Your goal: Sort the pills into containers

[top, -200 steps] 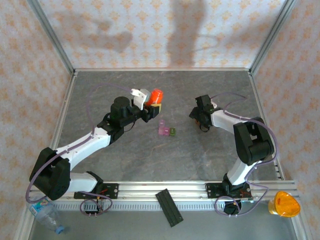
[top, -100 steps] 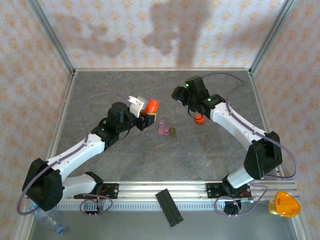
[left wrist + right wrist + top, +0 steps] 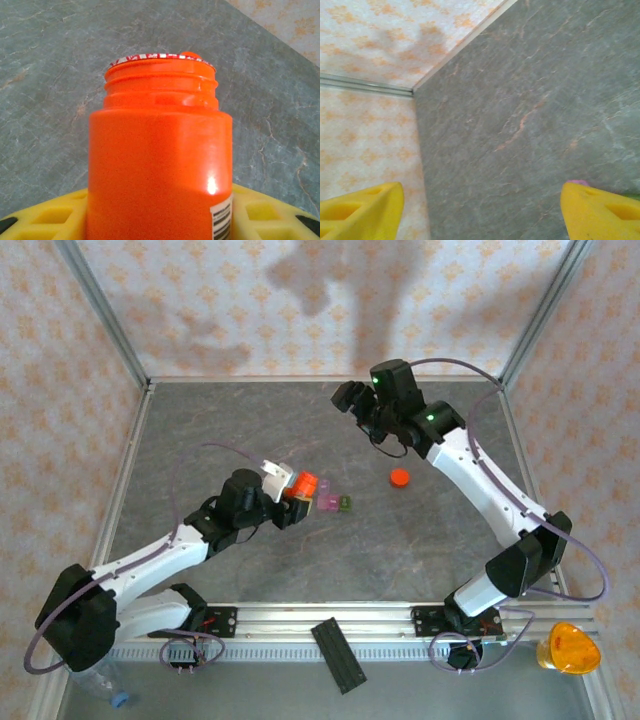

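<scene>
The small cluster of joined translucent pink and dark green cube-shaped containers [image 3: 333, 503] sits near the middle of the grey stone-patterned table [image 3: 250, 420]. Just left of it, the uncapped orange plastic pill bottle [image 3: 306, 485] is held in the left gripper [image 3: 297, 490], its mouth toward the cluster. The round red cap [image 3: 400, 477] lies on the table to the right, apart. The right gripper [image 3: 347, 400] is well behind, near the back wall.

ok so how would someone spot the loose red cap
Start at the grey marble-patterned table, near its middle. Right of the tiny pink and dark green cube boxes lies a small round red cap, alone and flat, the only disc there.
</scene>
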Controlling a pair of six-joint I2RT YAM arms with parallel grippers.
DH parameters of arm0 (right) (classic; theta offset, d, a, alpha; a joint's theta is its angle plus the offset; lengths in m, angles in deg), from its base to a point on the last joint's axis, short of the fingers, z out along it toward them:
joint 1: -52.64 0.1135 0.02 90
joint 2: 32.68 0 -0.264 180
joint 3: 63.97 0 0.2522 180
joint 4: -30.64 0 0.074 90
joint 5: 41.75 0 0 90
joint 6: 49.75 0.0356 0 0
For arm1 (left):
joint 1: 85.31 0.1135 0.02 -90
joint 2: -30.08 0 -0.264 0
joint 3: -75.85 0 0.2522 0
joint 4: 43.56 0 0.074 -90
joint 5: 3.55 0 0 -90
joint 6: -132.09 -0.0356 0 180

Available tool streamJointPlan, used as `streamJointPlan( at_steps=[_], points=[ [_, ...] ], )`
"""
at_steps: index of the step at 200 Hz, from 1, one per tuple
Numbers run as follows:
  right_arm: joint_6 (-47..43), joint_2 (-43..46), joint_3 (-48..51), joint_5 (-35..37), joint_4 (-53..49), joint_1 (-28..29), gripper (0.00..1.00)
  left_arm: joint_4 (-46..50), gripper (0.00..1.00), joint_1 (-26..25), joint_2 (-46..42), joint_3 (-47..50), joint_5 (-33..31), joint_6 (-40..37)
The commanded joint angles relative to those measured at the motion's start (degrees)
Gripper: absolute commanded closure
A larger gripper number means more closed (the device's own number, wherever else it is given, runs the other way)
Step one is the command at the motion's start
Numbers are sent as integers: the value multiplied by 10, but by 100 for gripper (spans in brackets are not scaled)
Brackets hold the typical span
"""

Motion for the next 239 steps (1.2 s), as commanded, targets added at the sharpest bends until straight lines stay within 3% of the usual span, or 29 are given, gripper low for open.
streamJointPlan(
  at_steps=[1,59,121,171,239],
  points=[
    [19,-8,-39,-32,-19,1,19,-12,100,-7,-25,-1,-26,17],
    [20,-11,-42,-77,17,3,18,-11,100,-12,-17,-6,-28,37],
    [5,13,-21,-47,40,0,19,78,100,-13,49,-58,1,42],
    [14,28,16,-65,72,-4,19,60,100,-13,84,-54,9,54],
    [-82,56,112,18,26,-22,18,48,100,-14,125,-48,13,50]
  ],
)
